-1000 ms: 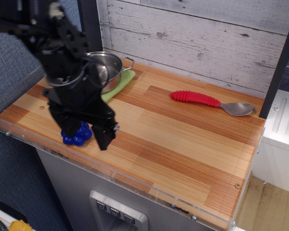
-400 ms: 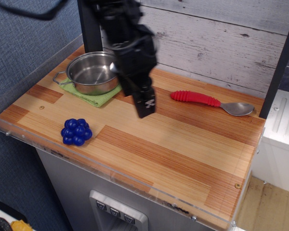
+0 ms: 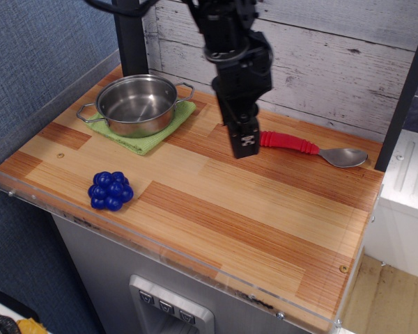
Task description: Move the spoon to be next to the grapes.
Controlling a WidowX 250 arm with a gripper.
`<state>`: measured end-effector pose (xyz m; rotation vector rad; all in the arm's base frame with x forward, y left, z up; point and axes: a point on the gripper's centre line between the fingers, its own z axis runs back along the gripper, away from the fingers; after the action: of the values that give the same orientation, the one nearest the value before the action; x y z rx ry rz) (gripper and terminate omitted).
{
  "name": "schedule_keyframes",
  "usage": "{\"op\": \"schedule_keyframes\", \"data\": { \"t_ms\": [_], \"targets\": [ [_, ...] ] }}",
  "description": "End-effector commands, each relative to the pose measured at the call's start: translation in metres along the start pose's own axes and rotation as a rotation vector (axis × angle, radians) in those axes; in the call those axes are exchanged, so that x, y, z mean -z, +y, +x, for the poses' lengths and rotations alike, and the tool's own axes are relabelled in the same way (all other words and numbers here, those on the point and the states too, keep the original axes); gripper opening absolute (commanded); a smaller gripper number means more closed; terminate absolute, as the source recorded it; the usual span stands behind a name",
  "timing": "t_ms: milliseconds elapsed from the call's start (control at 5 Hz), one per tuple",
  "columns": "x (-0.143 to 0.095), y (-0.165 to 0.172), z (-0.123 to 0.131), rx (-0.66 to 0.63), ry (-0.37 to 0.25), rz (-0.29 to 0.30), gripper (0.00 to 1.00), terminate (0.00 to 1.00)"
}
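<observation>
While the black gripper point(image 3: 245, 145) hangs over the handle end of the red-handled spoon point(image 3: 313, 149) near the tabletop's point(image 3: 251, 209) back right edge, jaws' state impossible to tell, blue grapes point(image 3: 110, 191) well apart near the front left corner, steel pot point(image 3: 136, 106) on green cloth point(image 3: 153, 138) at back left.

A steel pot point(image 3: 136, 105) sits on a green cloth point(image 3: 148, 136) at the upper left of the wooden table point(image 3: 251, 209), with a whitewashed plank wall point(image 3: 334, 49) behind.
</observation>
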<state>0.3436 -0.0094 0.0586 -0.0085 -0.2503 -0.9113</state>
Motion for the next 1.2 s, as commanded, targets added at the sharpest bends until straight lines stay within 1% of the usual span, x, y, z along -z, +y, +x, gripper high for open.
{"op": "schedule_keyframes", "data": {
  "t_ms": [0, 200, 400, 600, 800, 1000],
  "targets": [
    [0.001, 0.009, 0.033, 0.101, -0.031, 0.034, 1.00, 0.00],
    [0.012, 0.013, 0.041, 0.119, -0.011, 0.033, 1.00, 0.00],
    [0.026, 0.014, 0.047, 0.132, 0.024, 0.010, 1.00, 0.00],
    [0.037, 0.015, 0.050, 0.112, 0.037, 0.002, 1.00, 0.00],
    [0.039, 0.015, 0.050, 0.097, 0.044, 0.003, 1.00, 0.00],
    [0.043, 0.015, 0.048, 0.056, 0.055, 0.016, 0.00, 0.00]
  ]
}}
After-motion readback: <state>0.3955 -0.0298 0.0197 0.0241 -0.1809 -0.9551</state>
